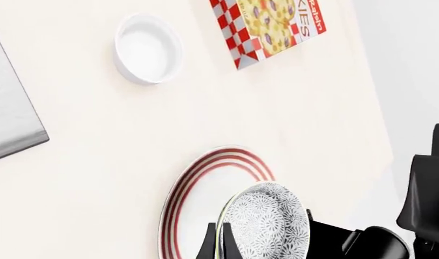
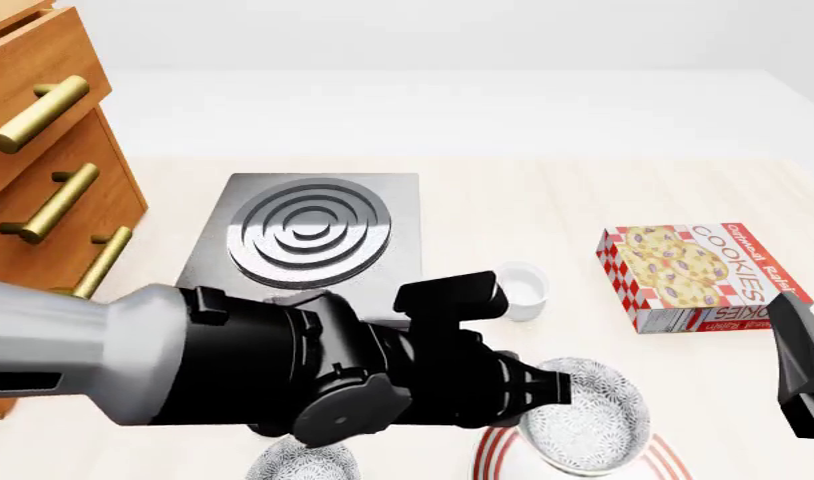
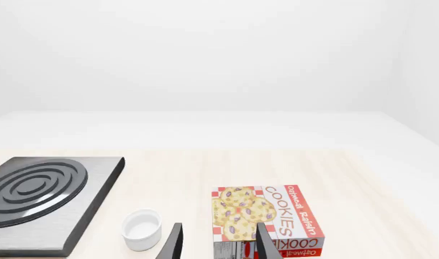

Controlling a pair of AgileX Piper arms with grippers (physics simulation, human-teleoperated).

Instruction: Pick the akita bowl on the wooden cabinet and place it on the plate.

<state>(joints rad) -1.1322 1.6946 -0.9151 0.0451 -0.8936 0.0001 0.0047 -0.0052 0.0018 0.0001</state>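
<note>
Front view, left gripper [image 2: 557, 388] pinching the rim of the akita bowl [image 2: 590, 417], bowl held over the plate [image 2: 493, 452] near the table's front edge, right gripper [image 3: 218, 244] fingers spread apart, holding nothing, cookie box [image 3: 268, 215] beyond them

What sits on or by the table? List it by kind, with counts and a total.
Speckled grey-patterned white bowls: 2
Small plain white cup: 1
Red-ringed white plate: 1
Red-checked cookie box: 1
Grey ringed stove slab: 1
Orange-brown wooden cabinet: 1
Total: 7
</note>
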